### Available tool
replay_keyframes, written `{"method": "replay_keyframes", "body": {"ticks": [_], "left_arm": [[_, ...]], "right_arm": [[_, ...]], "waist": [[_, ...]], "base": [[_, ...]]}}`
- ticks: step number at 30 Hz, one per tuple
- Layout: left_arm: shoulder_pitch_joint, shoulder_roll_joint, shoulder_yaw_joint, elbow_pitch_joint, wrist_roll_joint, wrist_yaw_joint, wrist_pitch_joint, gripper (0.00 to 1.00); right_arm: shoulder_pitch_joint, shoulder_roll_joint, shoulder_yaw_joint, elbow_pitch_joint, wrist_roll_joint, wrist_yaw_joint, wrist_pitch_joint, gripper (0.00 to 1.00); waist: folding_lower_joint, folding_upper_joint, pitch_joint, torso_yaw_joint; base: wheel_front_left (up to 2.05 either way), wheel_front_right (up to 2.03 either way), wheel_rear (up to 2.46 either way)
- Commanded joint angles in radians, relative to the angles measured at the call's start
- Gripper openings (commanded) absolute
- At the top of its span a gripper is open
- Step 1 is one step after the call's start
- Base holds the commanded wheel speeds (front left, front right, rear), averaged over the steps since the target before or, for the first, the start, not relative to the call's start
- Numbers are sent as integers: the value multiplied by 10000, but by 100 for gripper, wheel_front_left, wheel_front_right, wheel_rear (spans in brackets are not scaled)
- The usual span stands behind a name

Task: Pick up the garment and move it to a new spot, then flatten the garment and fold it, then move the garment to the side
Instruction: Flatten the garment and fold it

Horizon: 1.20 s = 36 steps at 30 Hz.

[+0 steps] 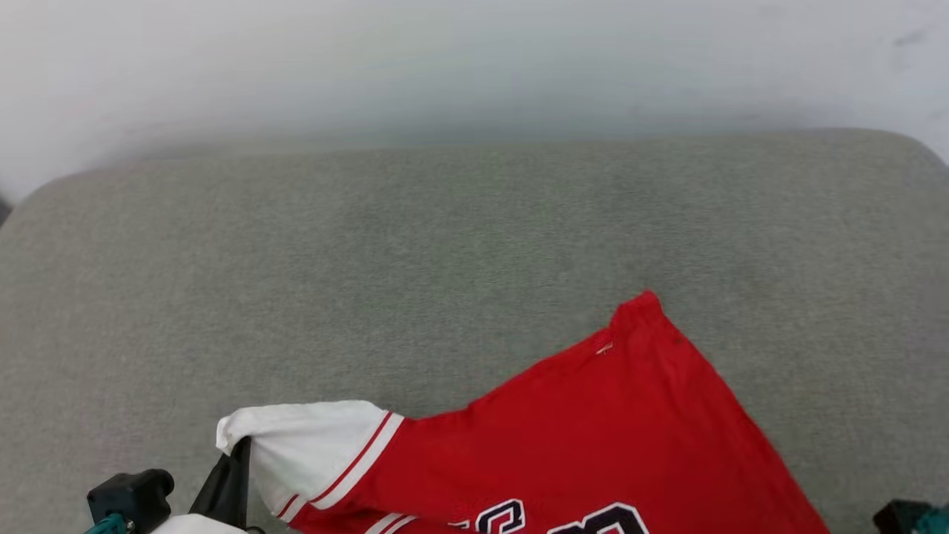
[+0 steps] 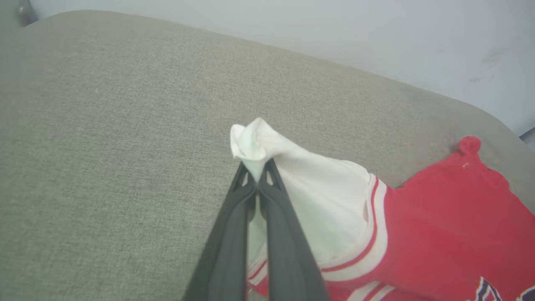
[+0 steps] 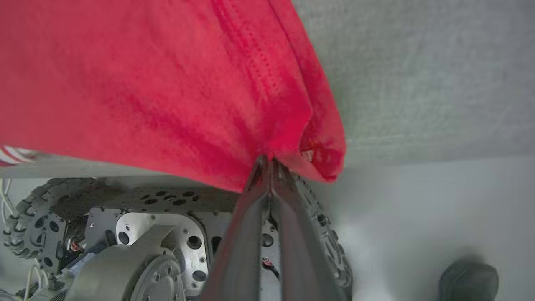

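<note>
The garment [image 1: 593, 430], a red jersey with a white, red-striped sleeve and black lettering, lies partly on the grey cushion at the bottom of the head view. My left gripper [image 2: 256, 169] is shut on the tip of the white sleeve [image 2: 317, 200]; in the head view its dark fingers [image 1: 226, 482] rise at the lower left, at the sleeve's edge. My right gripper [image 3: 269, 161] is shut on a bunched red hem corner of the garment [image 3: 167, 83], held off the cushion's front edge above the robot's base.
The grey fabric cushion [image 1: 415, 252] spreads wide behind and to the left of the jersey, bounded by a pale wall [image 1: 474, 67] at the back. Below the right gripper are the robot's wheeled base [image 3: 138, 234] and the floor, with a dark object [image 3: 468, 276].
</note>
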Motion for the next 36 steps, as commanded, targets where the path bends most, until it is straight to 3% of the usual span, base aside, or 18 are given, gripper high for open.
{"method": "replay_keyframes", "body": {"ticks": [1,2,3,7,12,17,21,26,31,36], "left_arm": [[104,72,-11,-111,13,66,65,0],[120,112,-9,-166,23,97,109,0],[124,140,-15,-229,28,101,143,0],[55,216,-57,-444,85,168,279,0],[-139,212,-127,-670,120,195,347,0],[-399,173,-286,-900,224,150,415,0],[-703,128,-410,-1049,287,84,464,0],[-1147,8,-552,-1116,334,-100,353,0],[-1697,-146,-794,-1262,512,-307,197,0],[-2117,-316,-1022,-1349,615,-486,66,0]], "right_arm": [[228,302,-61,55,24,-5,-168,14],[295,442,-114,24,44,-3,-399,79],[337,571,-170,1,68,-3,-632,100],[73,840,-398,-183,-49,-3,-2340,100],[-837,952,-659,-22,-238,-3,-5241,100],[-2068,657,-252,770,-69,-3,-6536,100],[-3371,213,326,1709,287,-3,-6026,100],[-5051,-576,1381,2589,726,-3,-4257,100],[-6512,-1131,2290,2864,1057,-3,-2395,100],[-7519,-1406,3142,2953,1153,-3,-1212,100]], "waist": [[2,0,-102,-210],[2,0,-103,-244],[2,0,-100,-265],[2,0,-46,-268],[2,0,73,-73],[2,0,272,224],[2,0,562,467],[2,0,1179,909],[2,0,1947,1324],[2,0,2527,1616]], "base": [[0,0,0],[0,0,0],[0,0,0],[0,0,0],[0,0,0],[0,0,0],[0,0,0],[0,0,0],[0,0,0],[0,0,0]]}}
